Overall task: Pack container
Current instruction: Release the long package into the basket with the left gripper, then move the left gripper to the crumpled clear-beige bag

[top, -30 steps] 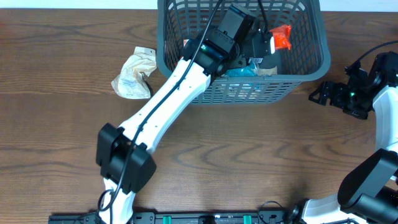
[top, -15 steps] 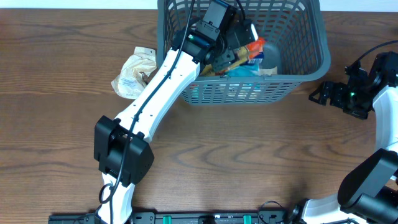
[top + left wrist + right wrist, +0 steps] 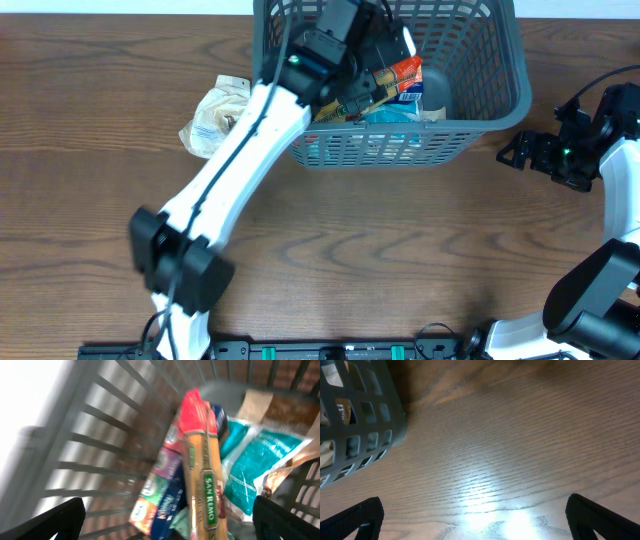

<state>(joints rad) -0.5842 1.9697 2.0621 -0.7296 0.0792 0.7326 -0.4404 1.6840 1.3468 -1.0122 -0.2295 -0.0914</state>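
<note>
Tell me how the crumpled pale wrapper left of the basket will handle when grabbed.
The wrapper looks creased and slumped, so probably floppy, deforming under a pinch. It seems thin and flattish, so likely light and apt to slide on the smooth table if pushed, not roll.

The left arm (image 3: pixel 240 160) is extended over the near wall of the container (image 3: pixel 490 130), with the left gripper (image 3: pixel 170 522) held inside it, fingers spread wide. The right gripper (image 3: pixel 480 520) is held just outside the container's right wall, fingers parted.
</note>
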